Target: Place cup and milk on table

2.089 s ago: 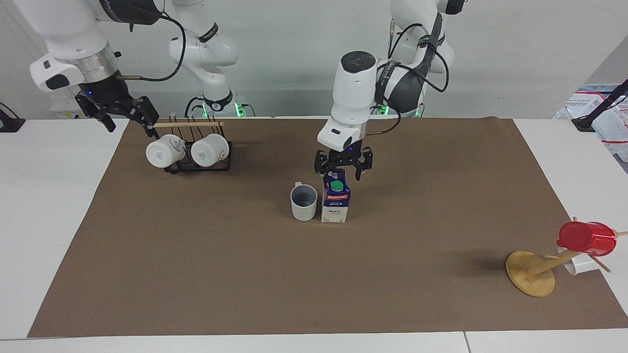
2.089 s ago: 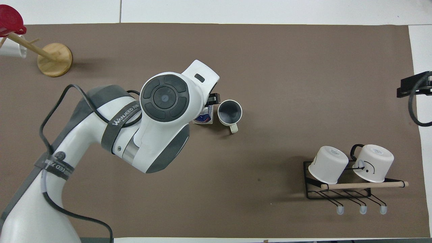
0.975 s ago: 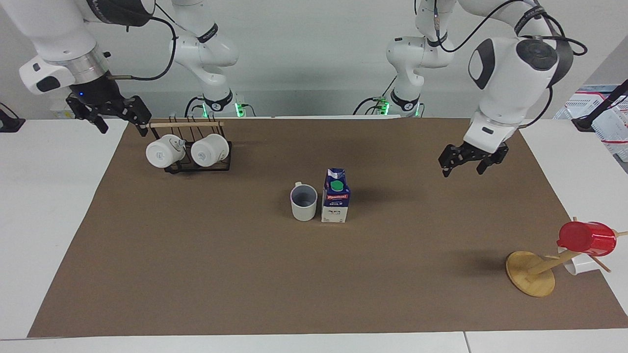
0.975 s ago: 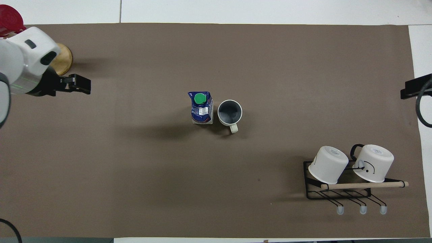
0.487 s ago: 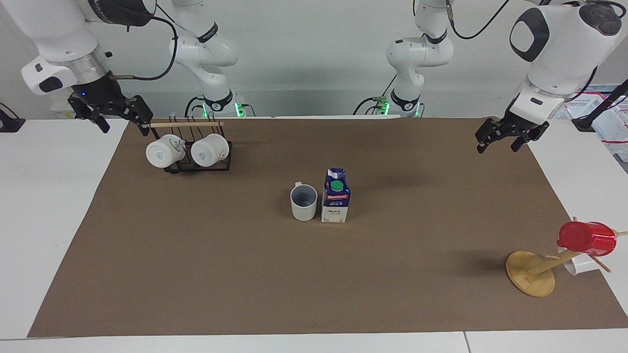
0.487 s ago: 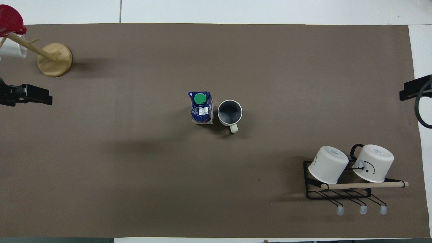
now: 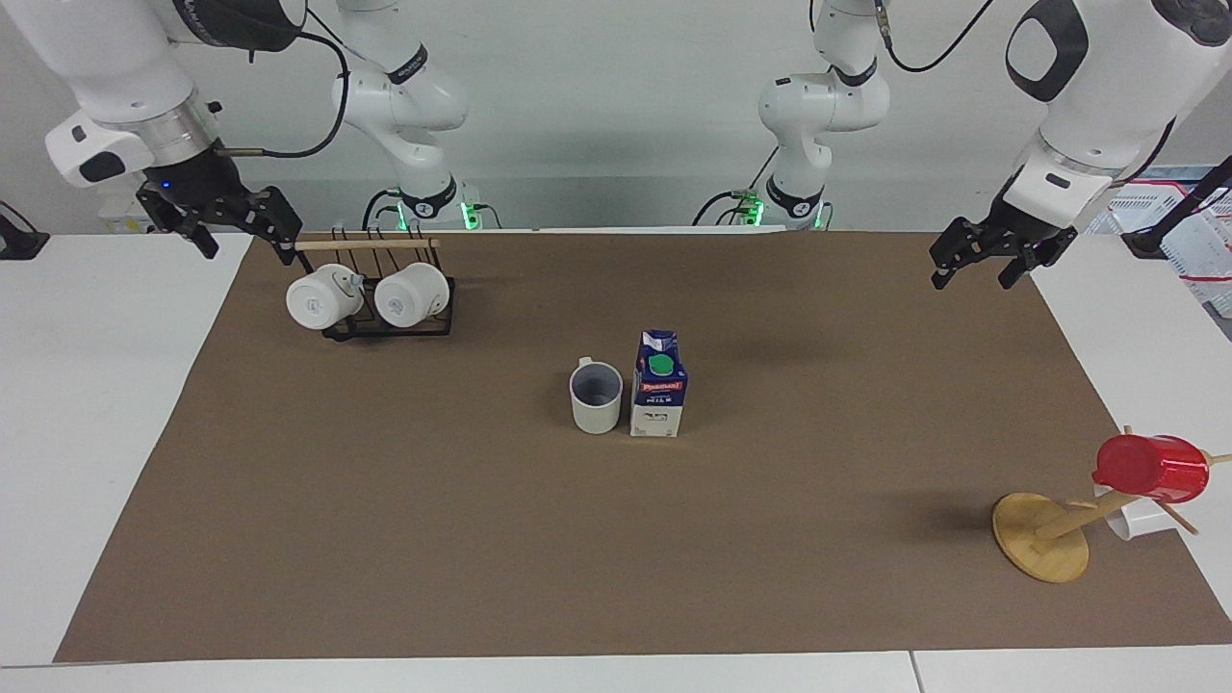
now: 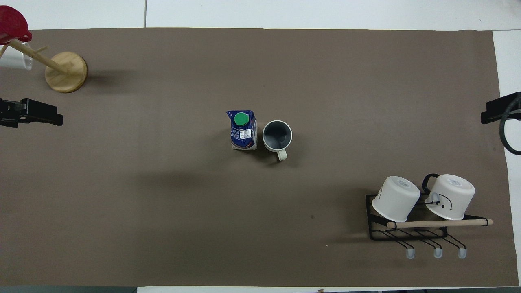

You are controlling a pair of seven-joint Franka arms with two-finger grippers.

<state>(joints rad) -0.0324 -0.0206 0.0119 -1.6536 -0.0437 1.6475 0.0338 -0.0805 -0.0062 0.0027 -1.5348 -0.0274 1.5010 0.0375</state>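
Facing view: the milk (image 7: 659, 385) is standing upright on the tabletop's (image 7: 115, 404) brown sheet (image 7: 616, 539), and the cup (image 7: 596, 396) is standing just beside the milk, toward the right arm's end. Both hands are hanging well away from the milk. The left hand (image 7: 993, 258) is hovering with fingers spread, holding nothing, over the sheet's edge at its own end. The right hand (image 7: 224, 223) is hovering open and empty beside the mug rack (image 7: 385, 289). Judging by this, both things look placed, with the left hand clearly nearer to the milk.
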